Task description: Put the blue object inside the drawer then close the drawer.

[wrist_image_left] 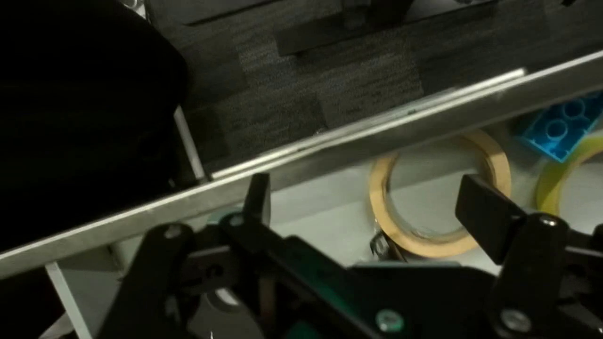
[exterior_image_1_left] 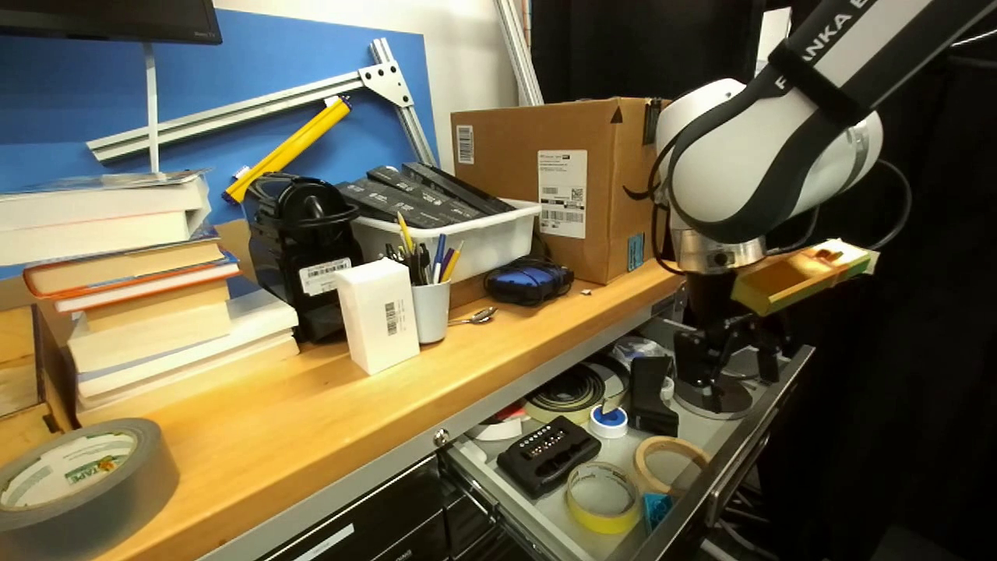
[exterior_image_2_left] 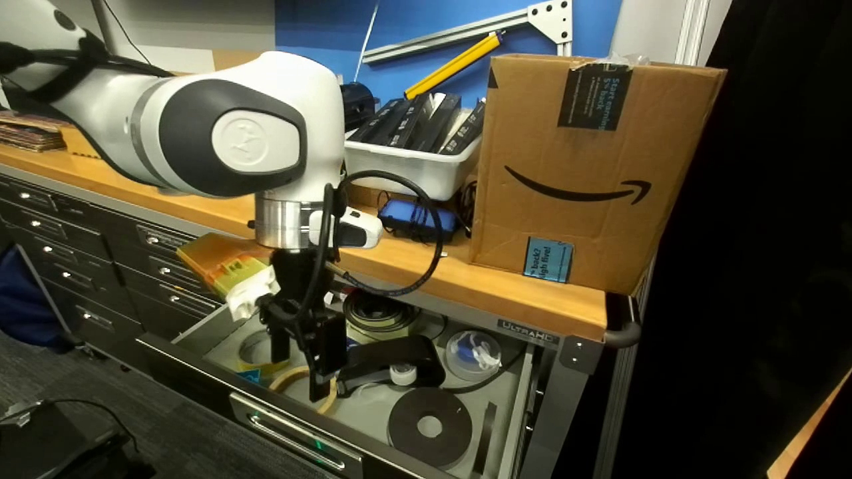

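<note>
The brick lies beside tape in the drawer.

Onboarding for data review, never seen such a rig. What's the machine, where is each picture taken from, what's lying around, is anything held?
The machine is one robot arm; the black fingers at its end do the grasping. Two pictures come from different places outside the robot. The wrist view is taken from the arm itself, looking down past the fingers into the open drawer. On the wooden benchtop are books, a white box, a cup of pens and a large cardboard box. In the drawer lie tape rolls and a blue block, among other things. The fingers stand apart with nothing gripped between them, so nothing is held.
</note>
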Controlling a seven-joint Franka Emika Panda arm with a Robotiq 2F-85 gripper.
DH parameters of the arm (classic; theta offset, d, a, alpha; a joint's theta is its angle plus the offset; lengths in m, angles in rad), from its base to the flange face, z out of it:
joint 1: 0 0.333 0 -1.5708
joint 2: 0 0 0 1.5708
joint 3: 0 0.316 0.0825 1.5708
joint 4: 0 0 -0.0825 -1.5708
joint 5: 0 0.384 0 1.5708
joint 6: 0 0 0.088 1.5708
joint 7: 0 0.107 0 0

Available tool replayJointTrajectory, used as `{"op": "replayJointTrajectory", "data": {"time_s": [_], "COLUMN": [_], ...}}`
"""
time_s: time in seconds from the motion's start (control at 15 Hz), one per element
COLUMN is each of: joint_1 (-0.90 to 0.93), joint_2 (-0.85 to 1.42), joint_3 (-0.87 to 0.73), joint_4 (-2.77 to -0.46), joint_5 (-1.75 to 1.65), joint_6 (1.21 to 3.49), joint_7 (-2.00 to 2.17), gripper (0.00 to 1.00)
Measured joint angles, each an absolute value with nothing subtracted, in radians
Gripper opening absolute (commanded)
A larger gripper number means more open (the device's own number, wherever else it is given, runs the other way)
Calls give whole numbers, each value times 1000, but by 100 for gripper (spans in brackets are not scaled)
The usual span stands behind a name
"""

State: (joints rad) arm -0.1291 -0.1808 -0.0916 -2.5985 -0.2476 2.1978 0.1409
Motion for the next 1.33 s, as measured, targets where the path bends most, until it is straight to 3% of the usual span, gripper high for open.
{"op": "replayJointTrajectory", "data": {"time_s": [0.47, 1.33], "joint_1": [-156, -98], "joint_2": [-146, 8], "joint_3": [-135, -78], "joint_4": [-2683, -2678], "joint_5": [-242, -201], "joint_6": [2157, 2607], "joint_7": [25, 265], "gripper": [100, 100]}}
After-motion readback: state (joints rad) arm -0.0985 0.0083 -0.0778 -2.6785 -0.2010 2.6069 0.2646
